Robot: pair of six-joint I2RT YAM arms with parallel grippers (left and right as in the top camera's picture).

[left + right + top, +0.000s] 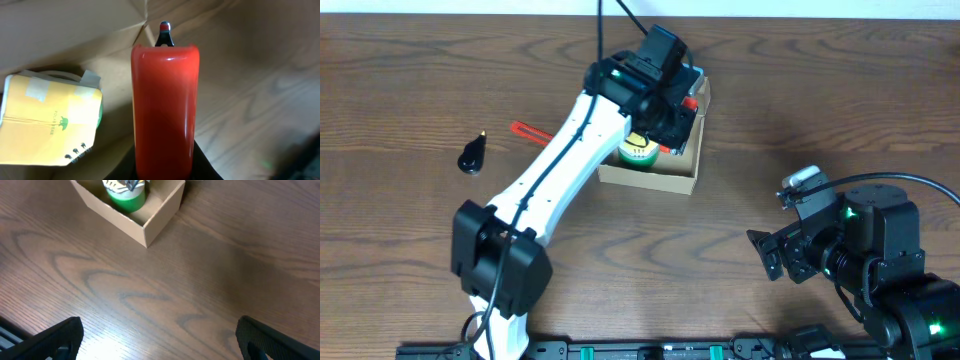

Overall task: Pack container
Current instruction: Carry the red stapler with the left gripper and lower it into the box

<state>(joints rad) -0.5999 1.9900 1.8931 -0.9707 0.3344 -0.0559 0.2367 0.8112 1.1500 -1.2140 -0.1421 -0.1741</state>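
Wood table (420, 60) bearing cardboard container (650, 178)

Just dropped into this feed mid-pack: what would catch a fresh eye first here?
The left gripper is above the cardboard box at the far middle of the table, shut on a glossy red object that fills its wrist view beside a yellow notepad. A green tape roll lies in the box's near end. The right gripper stands open at the near right.
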